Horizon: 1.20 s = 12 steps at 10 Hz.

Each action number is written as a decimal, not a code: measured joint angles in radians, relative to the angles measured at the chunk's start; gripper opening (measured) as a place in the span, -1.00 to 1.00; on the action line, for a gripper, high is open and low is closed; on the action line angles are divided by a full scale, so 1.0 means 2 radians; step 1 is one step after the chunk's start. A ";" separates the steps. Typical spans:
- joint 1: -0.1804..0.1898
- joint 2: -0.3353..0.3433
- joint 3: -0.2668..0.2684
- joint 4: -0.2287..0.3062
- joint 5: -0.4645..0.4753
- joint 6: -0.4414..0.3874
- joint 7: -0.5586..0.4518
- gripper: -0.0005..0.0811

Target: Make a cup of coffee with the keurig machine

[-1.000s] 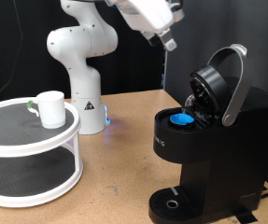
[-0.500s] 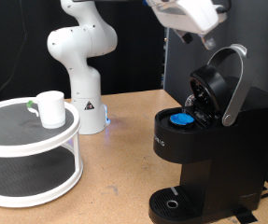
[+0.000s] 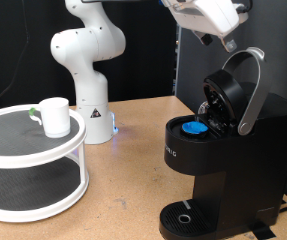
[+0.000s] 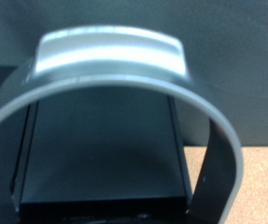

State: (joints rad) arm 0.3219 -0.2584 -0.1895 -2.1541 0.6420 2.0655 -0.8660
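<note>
claw [image 3: 226,44] shifted sideways, wooden table [image 3: 133,160]

A robotics lab set up as a mock kitchen corner: a white robot arm base [image 3: 86,70] is bolted straight onto the wooden counter [image 3: 133,165] at the upper left of the frame, with black curtain backdrop [image 3: 13,40] behind it. On the counter stand the keurig machine [image 3: 223,160] at the right and a white two-tier round shelf [image 3: 33,165] at the lower left
</note>
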 joint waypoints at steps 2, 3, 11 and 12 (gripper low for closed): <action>0.000 0.000 0.001 0.008 0.006 0.000 0.001 0.98; 0.000 0.000 0.004 0.012 0.006 0.000 0.004 0.98; 0.002 0.017 0.060 0.026 -0.002 0.022 0.052 0.52; 0.002 0.018 0.066 0.026 -0.002 0.028 0.054 0.08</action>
State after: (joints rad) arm 0.3262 -0.2221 -0.0581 -2.1021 0.6377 2.1214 -0.7581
